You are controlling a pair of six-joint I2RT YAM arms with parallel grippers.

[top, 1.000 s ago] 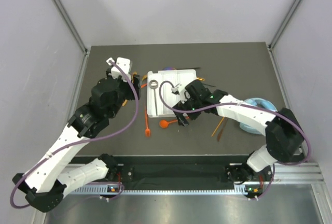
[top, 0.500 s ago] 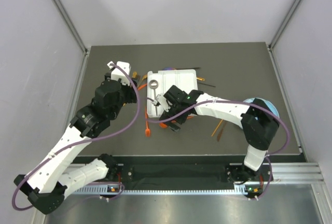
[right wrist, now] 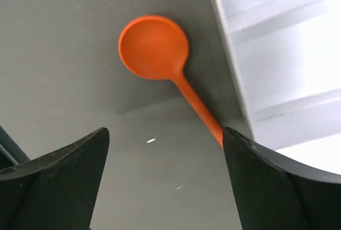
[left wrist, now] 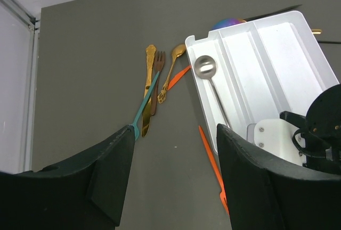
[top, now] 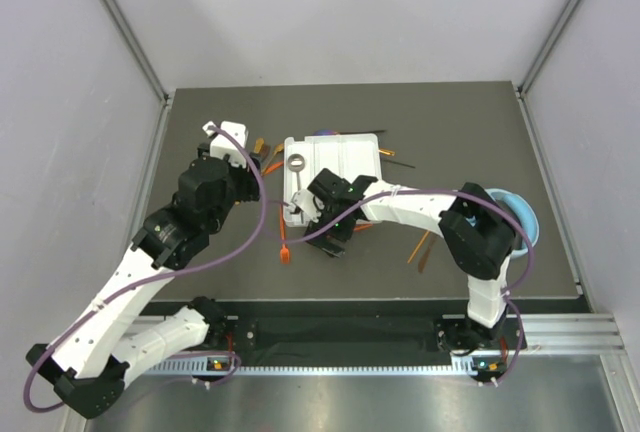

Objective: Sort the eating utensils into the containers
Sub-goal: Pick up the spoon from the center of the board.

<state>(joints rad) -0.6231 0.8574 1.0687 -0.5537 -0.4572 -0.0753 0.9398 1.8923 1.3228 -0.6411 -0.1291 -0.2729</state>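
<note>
Both open: left gripper (left wrist: 175, 137), right gripper (right wrist: 165, 134); orange spoon (right wrist: 154, 46) beside tray (right wrist: 277, 70), plain only wrist-side.

Even, bright overhead light, soft shadows. Right wrist view: tray (right wrist: 277, 54) blown out white, spoon (right wrist: 154, 46) sharp, near fingers (right wrist: 53, 187) dark and slightly soft.

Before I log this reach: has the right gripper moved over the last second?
Yes: the right gripper has moved left along the white tray's near edge, now above the orange spoon.
</note>
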